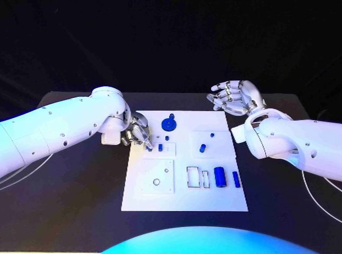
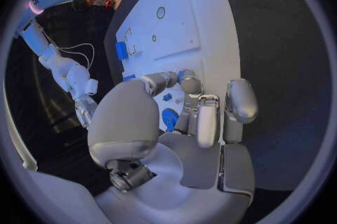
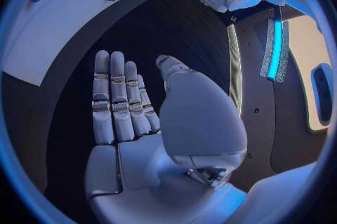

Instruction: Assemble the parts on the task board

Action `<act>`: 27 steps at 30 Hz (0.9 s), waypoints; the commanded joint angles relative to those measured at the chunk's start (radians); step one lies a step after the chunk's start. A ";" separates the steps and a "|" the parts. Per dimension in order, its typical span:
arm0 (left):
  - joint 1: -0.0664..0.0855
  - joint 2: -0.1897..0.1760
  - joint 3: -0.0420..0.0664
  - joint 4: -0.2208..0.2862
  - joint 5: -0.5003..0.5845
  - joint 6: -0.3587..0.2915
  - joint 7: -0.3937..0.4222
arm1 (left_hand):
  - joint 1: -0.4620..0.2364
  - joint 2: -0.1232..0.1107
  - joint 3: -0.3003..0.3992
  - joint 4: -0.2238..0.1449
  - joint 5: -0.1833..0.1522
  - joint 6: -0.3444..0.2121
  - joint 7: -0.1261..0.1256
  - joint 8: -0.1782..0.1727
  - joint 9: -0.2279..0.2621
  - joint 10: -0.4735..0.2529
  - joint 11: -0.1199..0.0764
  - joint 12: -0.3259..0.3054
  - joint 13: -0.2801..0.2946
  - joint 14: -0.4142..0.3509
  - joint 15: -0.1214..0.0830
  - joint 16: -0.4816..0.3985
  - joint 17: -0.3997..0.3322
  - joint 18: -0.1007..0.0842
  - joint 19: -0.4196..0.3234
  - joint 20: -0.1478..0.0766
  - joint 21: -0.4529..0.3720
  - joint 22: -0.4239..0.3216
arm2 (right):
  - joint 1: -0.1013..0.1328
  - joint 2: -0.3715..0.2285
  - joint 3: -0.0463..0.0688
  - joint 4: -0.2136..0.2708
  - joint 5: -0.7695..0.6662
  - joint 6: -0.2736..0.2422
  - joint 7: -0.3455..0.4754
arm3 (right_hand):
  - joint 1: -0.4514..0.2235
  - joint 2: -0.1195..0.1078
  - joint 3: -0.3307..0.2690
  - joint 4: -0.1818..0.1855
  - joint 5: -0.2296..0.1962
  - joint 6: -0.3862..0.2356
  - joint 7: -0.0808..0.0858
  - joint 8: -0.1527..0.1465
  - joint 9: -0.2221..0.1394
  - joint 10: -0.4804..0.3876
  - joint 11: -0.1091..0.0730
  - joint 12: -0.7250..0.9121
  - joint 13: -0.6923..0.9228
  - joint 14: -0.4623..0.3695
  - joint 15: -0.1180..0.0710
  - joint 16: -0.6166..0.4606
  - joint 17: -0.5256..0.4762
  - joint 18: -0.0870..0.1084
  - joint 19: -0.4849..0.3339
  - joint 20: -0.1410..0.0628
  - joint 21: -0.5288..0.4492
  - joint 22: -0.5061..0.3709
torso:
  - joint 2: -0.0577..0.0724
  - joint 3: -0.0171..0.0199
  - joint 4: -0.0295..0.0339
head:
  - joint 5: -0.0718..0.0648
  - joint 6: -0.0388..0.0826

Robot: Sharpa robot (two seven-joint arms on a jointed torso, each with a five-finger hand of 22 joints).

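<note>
Nearest the head cam: task board (image 1: pixel 184 196), white plate mid-table, near edge bare. Its rectangular slots near the right side are empty; two blue cylinders (image 1: pixel 219 177) lie just right of them, side by side. Blue round part (image 1: pixel 169 125) w/ a stub sits at the far end; small blue pieces (image 1: pixel 203 147) lie mid-board. Left hand (image 1: pixel 135 132) rests at board's left edge, fingers bent over a small part; can't tell if gripped. Right hand (image 1: pixel 233 97) sits off the far right corner, fingers spread, empty.
</note>
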 commanded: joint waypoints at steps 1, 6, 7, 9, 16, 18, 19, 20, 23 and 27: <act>0.001 0.003 0.000 0.000 -0.002 0.014 0.000 | -0.003 0.008 0.207 -0.212 0.007 0.016 -0.008 -0.003 0.000 0.007 -0.001 0.005 0.001 0.088 -0.007 0.005 0.209 -0.003 0.008 -0.002 0.007 0.001 | 0.000 0.001 0.000 0.000 0.029 0.000 0.035 | -0.002 -0.005 0.005 -0.001 0.001 -0.001 0.006 0.001 -0.002 0.001 0.006 -0.012 -0.022 -0.005 0.004 -0.019 -0.014 0.013 -0.006 0.005 -0.004 -0.027 | 0.000 -0.0002 0.0006 | -0.001 -0.001; -0.001 0.004 0.000 0.001 -0.010 0.013 0.001 | -0.003 0.007 0.207 -0.212 0.007 0.017 -0.008 -0.004 0.000 0.007 -0.001 0.005 0.000 0.088 -0.008 0.004 0.209 -0.003 0.008 -0.002 0.007 0.001 | 0.000 0.002 0.000 -0.001 0.034 0.005 0.037 | -0.002 -0.005 0.007 -0.001 0.001 -0.003 0.010 0.000 -0.004 0.003 0.011 -0.031 -0.060 -0.012 0.011 -0.051 -0.038 0.012 -0.018 0.012 -0.004 -0.076 | 0.000 -0.0004 0.0002 | -0.001 -0.003; -0.001 0.004 0.000 0.001 -0.011 0.014 0.001 | -0.003 0.007 0.207 -0.212 0.007 0.017 -0.008 -0.004 0.000 0.007 -0.001 0.005 0.000 0.088 -0.008 0.004 0.209 -0.003 0.008 -0.002 0.007 0.001 | 0.000 0.002 0.000 -0.001 0.035 0.005 0.037 | -0.001 -0.006 0.007 -0.002 0.001 -0.003 0.011 0.000 -0.004 0.004 0.012 -0.035 -0.068 -0.013 0.013 -0.058 -0.044 0.013 -0.021 0.013 -0.004 -0.087 | 0.000 -0.0004 0.0002 | -0.001 -0.003; -0.002 0.003 0.000 0.001 -0.013 0.017 0.001 | -0.003 0.007 0.207 -0.212 0.007 0.017 -0.008 -0.004 0.000 0.007 -0.001 0.005 0.000 0.088 -0.008 0.005 0.210 -0.003 0.008 -0.002 0.007 0.001 | 0.000 0.002 0.000 -0.002 0.037 0.008 0.037 | -0.001 -0.005 0.007 -0.001 0.001 -0.005 0.013 0.000 -0.005 0.002 0.014 -0.041 -0.081 -0.017 0.015 -0.069 -0.054 0.013 -0.026 0.016 -0.004 -0.105 | 0.000 -0.0002 0.0004 | -0.002 -0.003; -0.003 0.002 0.000 0.003 -0.016 0.023 0.001 | -0.003 0.007 0.206 -0.212 0.007 0.018 -0.008 -0.004 0.000 0.008 -0.001 0.005 0.000 0.089 -0.008 0.006 0.212 -0.003 0.009 -0.002 0.007 0.002 | 0.000 0.002 0.000 -0.003 0.040 0.012 0.036 | -0.002 -0.005 0.007 -0.001 0.001 -0.006 0.014 -0.001 -0.006 0.002 0.016 -0.045 -0.091 -0.019 0.017 -0.076 -0.060 0.013 -0.029 0.018 -0.004 -0.119 | -0.001 0.0003 0.0009 | -0.002 -0.004; -0.003 0.001 -0.001 0.003 -0.016 0.023 0.001 | -0.003 0.007 0.206 -0.212 0.007 0.018 -0.008 -0.004 0.000 0.008 -0.001 0.005 0.000 0.089 -0.008 0.006 0.212 -0.003 0.009 -0.002 0.007 0.002 | 0.000 0.002 0.000 -0.004 0.041 0.012 0.036 | -0.002 -0.005 0.007 -0.001 0.001 -0.006 0.014 -0.001 -0.006 0.002 0.016 -0.045 -0.092 -0.019 0.017 -0.077 -0.061 0.013 -0.030 0.018 -0.004 -0.121 | -0.001 0.0001 0.0006 | -0.002 -0.004; -0.003 0.001 -0.001 0.003 -0.016 0.024 0.001 | -0.003 0.007 0.206 -0.213 0.007 0.018 -0.009 -0.005 0.000 0.008 -0.001 0.005 0.001 0.089 -0.008 0.006 0.213 -0.003 0.009 -0.002 0.008 0.003 | 0.000 0.003 0.000 -0.004 0.042 0.013 0.035 | -0.002 -0.005 0.007 -0.001 0.001 -0.006 0.014 -0.001 -0.006 0.002 0.016 -0.046 -0.093 -0.019 0.017 -0.078 -0.062 0.013 -0.030 0.018 -0.004 -0.123 | -0.001 -0.0001 0.0007 | -0.002 -0.004; -0.003 0.001 -0.001 0.003 -0.016 0.024 0.002 | -0.003 0.007 0.206 -0.213 0.007 0.018 -0.009 -0.005 0.000 0.008 -0.001 0.005 0.001 0.089 -0.008 0.006 0.213 -0.003 0.009 -0.002 0.008 0.003 | 0.000 0.003 0.000 -0.004 0.042 0.013 0.035 | -0.002 -0.005 0.007 -0.001 0.001 -0.006 0.014 -0.001 -0.006 0.002 0.016 -0.046 -0.094 -0.020 0.017 -0.079 -0.063 0.013 -0.030 0.019 -0.004 -0.124 | -0.001 0.0000 0.0005 | -0.002 -0.005; -0.003 0.001 -0.001 0.004 -0.018 0.023 0.002 | -0.003 0.006 0.206 -0.213 0.007 0.018 -0.009 -0.005 0.000 0.008 -0.001 0.005 0.000 0.089 -0.008 0.006 0.213 -0.003 0.009 -0.002 0.007 0.002 | 0.000 0.003 0.000 -0.004 0.043 0.014 0.034 | -0.002 -0.005 0.006 -0.001 0.000 -0.007 0.015 -0.001 -0.006 0.002 0.017 -0.047 -0.097 -0.020 0.018 -0.081 -0.065 0.013 -0.031 0.019 -0.004 -0.128 | 0.000 0.0003 0.0007 | -0.002 -0.005; -0.003 0.000 -0.001 0.005 -0.022 0.018 0.003 | -0.003 0.006 0.206 -0.214 0.007 0.019 -0.009 -0.005 -0.001 0.008 -0.001 0.005 -0.001 0.089 -0.008 0.006 0.212 -0.003 0.008 -0.002 0.007 0.001 | 0.000 0.003 0.000 -0.005 0.043 0.016 0.033 | -0.003 -0.005 0.006 -0.001 0.000 -0.007 0.015 -0.001 -0.007 0.002 0.017 -0.048 -0.099 -0.021 0.018 -0.083 -0.066 0.013 -0.032 0.020 -0.004 -0.132 | 0.000 0.0005 0.0004 | -0.002 -0.005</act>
